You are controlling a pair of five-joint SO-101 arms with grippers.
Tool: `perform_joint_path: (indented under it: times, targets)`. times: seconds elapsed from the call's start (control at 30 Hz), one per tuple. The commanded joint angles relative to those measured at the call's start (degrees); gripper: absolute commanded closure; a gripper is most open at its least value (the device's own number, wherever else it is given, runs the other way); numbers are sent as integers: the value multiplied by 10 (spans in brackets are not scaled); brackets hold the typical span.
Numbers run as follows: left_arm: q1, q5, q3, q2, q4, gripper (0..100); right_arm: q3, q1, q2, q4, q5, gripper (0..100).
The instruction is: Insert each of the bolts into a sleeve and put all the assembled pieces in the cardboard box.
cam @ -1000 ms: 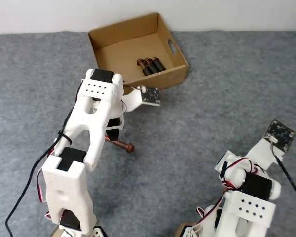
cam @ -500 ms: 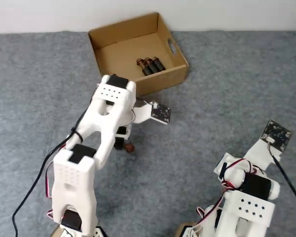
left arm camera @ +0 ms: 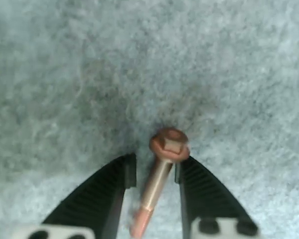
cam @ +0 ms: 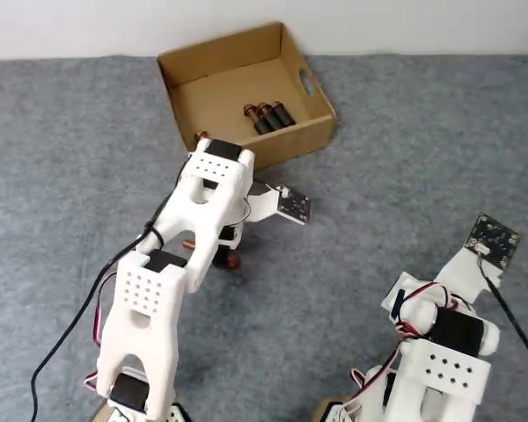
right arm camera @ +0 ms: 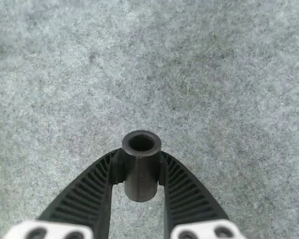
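Observation:
A copper bolt [left arm camera: 162, 167] with a hex head lies on the grey carpet. My left gripper [left arm camera: 154, 168] is open and straddles its shaft, one black finger [left arm camera: 120, 175] on each side. From above, the bolt's head [cam: 233, 259] pokes out beside the left arm [cam: 207, 207]. My right gripper [right arm camera: 140, 164] is shut on a black sleeve [right arm camera: 141, 172], held well above the carpet with its open bore facing the camera. The cardboard box [cam: 209, 95] stands at the back, with four pieces [cam: 267, 116] in it.
The right arm [cam: 442, 350] sits at the front right, well apart from the left arm. Bare grey carpet [cam: 396, 176] lies between the box and the right arm. A pale wall edge runs behind the box.
The left arm has shifted slightly right and away from the box, bringing its gripper down around the bolt. The bolt has stayed in place. The right arm has barely moved.

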Motion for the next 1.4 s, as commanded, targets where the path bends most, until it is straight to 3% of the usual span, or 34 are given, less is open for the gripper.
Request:
perform_joint_path:
  times: [0.0,0.17,0.47,0.6,0.9,1.13,1.37]
  targets:
    - [18,23,-16,1,10,863,-4,-3,-8,-11,6,991]
    - [26,55,-10,14,10,990,-5,-3,-8,-10,6,991]
    - [32,194,-10,-17,19,994,-7,-4,-8,-9,6,991]
    - [32,291,-9,-90,18,994,-18,-9,-9,-6,6,991]
    - [25,524,91,-251,19,994,-19,-122,-99,2,4,991]
    - [57,534,238,-433,18,995,12,-182,-248,3,7,991]
    - [64,625,339,-605,-53,996,13,-246,-284,2,7,991]
